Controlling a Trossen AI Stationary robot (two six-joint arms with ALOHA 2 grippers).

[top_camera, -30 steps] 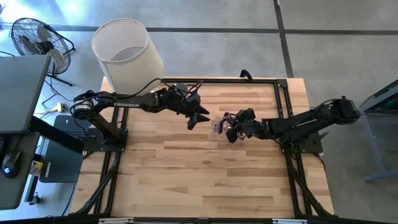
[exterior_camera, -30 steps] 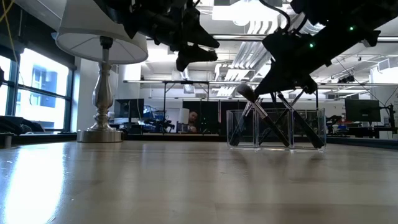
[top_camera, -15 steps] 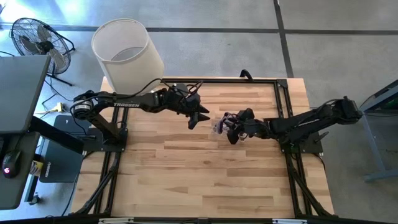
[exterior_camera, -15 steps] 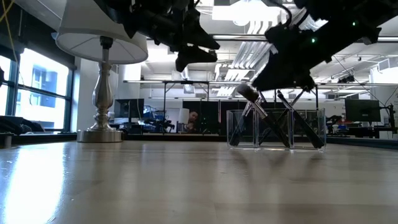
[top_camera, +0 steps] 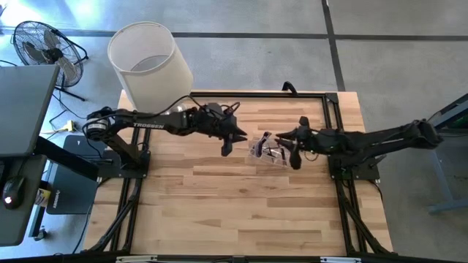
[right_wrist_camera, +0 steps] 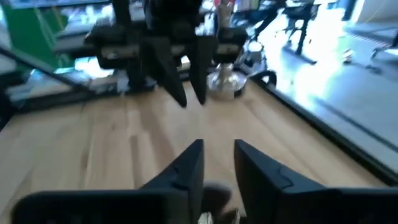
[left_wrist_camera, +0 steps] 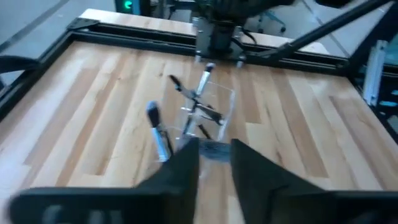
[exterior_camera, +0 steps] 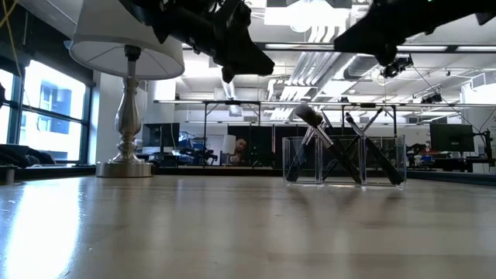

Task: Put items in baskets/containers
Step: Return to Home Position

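Wooden table holds the clear organizer with makeup brushes between left gripper and right gripper, both narrowly parted.

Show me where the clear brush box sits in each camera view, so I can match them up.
High view: clear box mid-table, just right of the left gripper.
Low view: box right of centre, brushes crossed inside.
Left wrist view: box at centre, just beyond that gripper.
Right wrist view: cannot tell; only a blur at the lower edge.
Shared landmark: the left gripper, seen in all four views.
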